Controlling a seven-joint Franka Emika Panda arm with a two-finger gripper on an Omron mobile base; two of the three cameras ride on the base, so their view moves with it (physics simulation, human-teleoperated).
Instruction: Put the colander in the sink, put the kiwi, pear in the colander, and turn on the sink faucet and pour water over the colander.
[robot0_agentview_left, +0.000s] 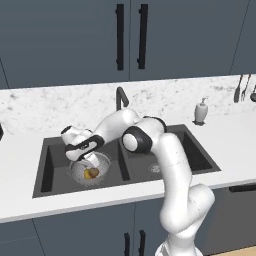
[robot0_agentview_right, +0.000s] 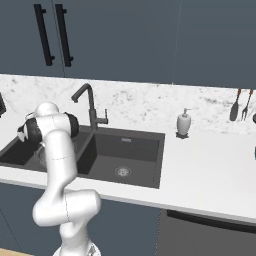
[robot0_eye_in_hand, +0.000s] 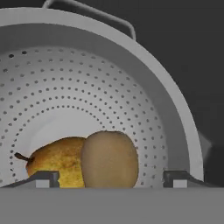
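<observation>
Releasing kiwi (robot0_eye_in_hand: 109, 158) into colander (robot0_eye_in_hand: 144, 78), left basin of sink (robot0_agentview_left: 50, 165).
End effector (robot0_eye_in_hand: 111, 178) open, straddling kiwi, which touches pear (robot0_eye_in_hand: 57, 162); best lifted straight up, clear of rim, before reaching for faucet (robot0_agentview_right: 89, 102).

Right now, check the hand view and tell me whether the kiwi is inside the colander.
Yes, the kiwi sits inside the colander, touching the pear.

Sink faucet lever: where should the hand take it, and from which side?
Probably at the free end of the short lever sticking out sideways from the sink faucet stem, approached from the basin side, where the sink leaves open room; the wall stands close behind.
</observation>
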